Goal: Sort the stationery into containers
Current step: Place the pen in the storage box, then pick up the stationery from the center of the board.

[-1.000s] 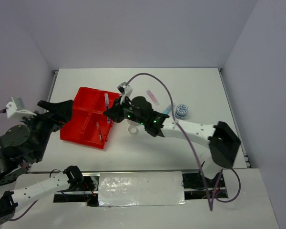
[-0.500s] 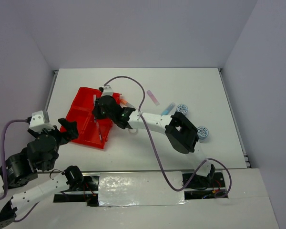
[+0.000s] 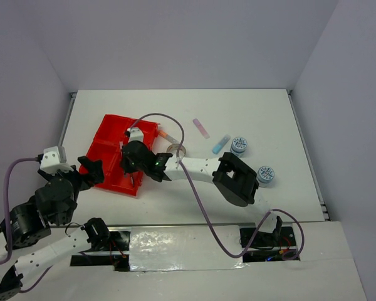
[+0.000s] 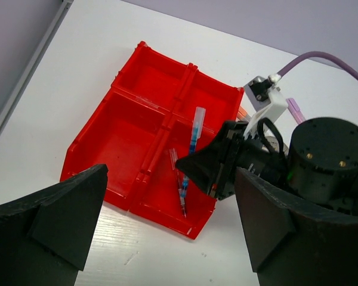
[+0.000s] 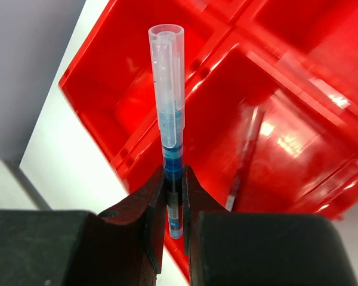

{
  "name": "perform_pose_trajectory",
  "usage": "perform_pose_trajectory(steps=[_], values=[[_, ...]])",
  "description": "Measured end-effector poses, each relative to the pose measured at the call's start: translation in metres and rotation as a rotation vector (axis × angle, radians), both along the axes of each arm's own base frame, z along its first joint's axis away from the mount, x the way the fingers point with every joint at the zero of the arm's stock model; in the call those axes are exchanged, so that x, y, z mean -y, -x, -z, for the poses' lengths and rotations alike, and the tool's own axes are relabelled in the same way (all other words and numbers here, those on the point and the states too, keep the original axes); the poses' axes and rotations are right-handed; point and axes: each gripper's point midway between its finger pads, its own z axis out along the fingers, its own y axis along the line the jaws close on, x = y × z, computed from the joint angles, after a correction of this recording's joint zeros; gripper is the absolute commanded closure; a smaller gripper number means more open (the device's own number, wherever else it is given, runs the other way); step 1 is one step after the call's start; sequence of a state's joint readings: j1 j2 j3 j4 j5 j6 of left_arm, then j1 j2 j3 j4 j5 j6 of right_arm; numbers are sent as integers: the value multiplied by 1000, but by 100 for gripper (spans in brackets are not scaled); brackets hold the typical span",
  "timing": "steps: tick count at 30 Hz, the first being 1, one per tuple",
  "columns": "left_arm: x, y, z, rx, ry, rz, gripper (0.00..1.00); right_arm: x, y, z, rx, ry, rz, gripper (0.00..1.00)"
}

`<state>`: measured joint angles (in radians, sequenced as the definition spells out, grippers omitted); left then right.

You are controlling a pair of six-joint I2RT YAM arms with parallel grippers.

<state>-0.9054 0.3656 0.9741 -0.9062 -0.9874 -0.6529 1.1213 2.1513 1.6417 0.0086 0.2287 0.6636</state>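
1. The blue pen [image 5: 169,101], with a clear cap and a blue barrel, stands nearly upright over the red tray [image 3: 106,135]. It is pinched low on its barrel, and the capped end points up toward the wrist camera.
2. The right gripper [image 5: 173,179] has both fingers pressed against the pen's lower barrel, so it is clamped on the pen. The top view shows this arm stretched across the table with its gripper above the tray's near right part.
3. The tray has four rectangular compartments. A thin red pen [image 4: 180,189] lies loose in the compartment nearest the right arm. In the left wrist view the other three show only bare red floor.
4. The left gripper [image 4: 170,179] hangs beside the tray's near left corner with its fingers spread wide, gripping nothing.
5. Right of the tray, a grey tape ring [image 3: 175,150] lies on the white table [image 3: 269,113] just beside the right arm.
6. Farther right lie a pink stick [image 3: 201,128] and a light-blue stick [image 3: 221,143].
7. One blue-white tape roll [image 3: 239,145] sits next to the light-blue stick, and another tape roll [image 3: 265,175] sits nearer the table's right edge.
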Motion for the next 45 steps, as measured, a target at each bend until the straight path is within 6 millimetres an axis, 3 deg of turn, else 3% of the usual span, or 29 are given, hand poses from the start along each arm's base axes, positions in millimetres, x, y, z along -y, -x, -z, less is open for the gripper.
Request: perform_pose_trajectory(steps=[6,14,16,20,26,30,31,32,33,35,38,41,45], values=[[3,-2,3,-5,-15,9,1,2,13,14,-14,32,-16,83],[7,-6,6,-13,-34,16,1,6,12,18,-12,55,-22,40],[8,-6,6,-15,-37,17,1,6,13,16,-4,59,-34,38],[10,-8,6,-14,-35,18,1,9,14,-7,25,36,-49,34],[9,-8,5,-11,-30,13,1,31,16,-83,112,-60,-34,32],[9,-8,4,-11,-29,12,1,80,14,-122,166,-91,13,28],[9,-8,4,-11,-29,12,1,96,8,-128,174,-86,40,11],[9,-8,5,-11,-30,10,1,112,-1,-132,179,-78,77,1],[9,-8,5,-12,-31,8,1,129,-11,-133,185,-65,119,0],[9,-10,6,-19,-37,1,1,165,-26,-126,183,-11,193,0],[11,-14,8,-37,-49,-9,1,223,-38,-100,154,85,305,0],[16,-22,12,-68,-49,-18,1,271,-31,-70,108,198,381,0],[44,-44,26,-154,-10,45,1,329,-24,-55,61,274,490,1]])
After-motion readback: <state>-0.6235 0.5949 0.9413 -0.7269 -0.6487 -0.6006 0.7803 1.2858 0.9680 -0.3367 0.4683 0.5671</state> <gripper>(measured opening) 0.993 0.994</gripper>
